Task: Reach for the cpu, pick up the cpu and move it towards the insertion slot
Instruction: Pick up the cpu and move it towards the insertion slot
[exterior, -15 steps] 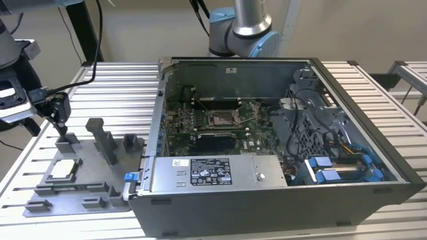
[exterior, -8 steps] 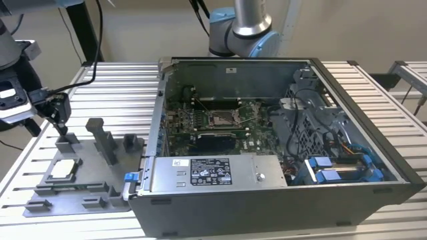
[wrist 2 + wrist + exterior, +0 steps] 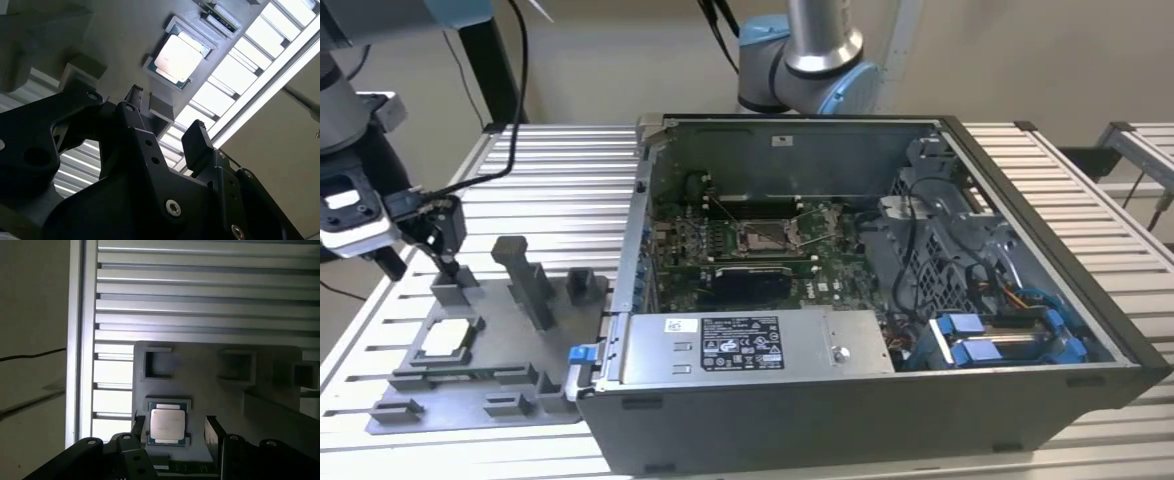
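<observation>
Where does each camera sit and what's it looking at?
Exterior view: off the arm, looking down on the computer case, insertion slot and gripper.
First wrist view: on the arm, looking past the open gripper at the cpu.
Second wrist view: on the arm, slanted, gripper up close.
Shared: both wrist views see the cpu in its grey tray.

Cpu (image 3: 443,338) lay flat, silvery face up. Insertion slot (image 3: 765,236), metal-framed, sat well apart at its 2 o'clock, exterior view.

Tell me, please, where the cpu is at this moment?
The cpu lies in a square pocket of the grey fixture plate at the exterior view's left, outside the computer case, below the open gripper.
</observation>
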Available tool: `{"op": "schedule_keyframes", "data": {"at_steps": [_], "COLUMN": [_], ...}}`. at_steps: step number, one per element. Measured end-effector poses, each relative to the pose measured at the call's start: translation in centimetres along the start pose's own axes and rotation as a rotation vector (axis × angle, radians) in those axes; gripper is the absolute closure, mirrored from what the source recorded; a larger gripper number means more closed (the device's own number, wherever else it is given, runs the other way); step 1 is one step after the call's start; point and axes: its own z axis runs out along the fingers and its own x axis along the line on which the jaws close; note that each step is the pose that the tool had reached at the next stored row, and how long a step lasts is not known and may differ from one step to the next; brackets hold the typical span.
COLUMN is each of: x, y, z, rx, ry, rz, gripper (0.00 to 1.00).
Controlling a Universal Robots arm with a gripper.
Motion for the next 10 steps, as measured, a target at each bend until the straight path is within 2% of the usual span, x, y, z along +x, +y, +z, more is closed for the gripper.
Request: {"op": "schedule_keyframes", "data": {"at_steps": [2,10], "x": [0.01,0.03], "y": [-0.26,-1.53], "z": [0.53,1.91], "rx": [0.0,0.0001], "ry": [0.0,0.0001], "rz": [0.0,0.0], "gripper": [0.0,0.0]}}
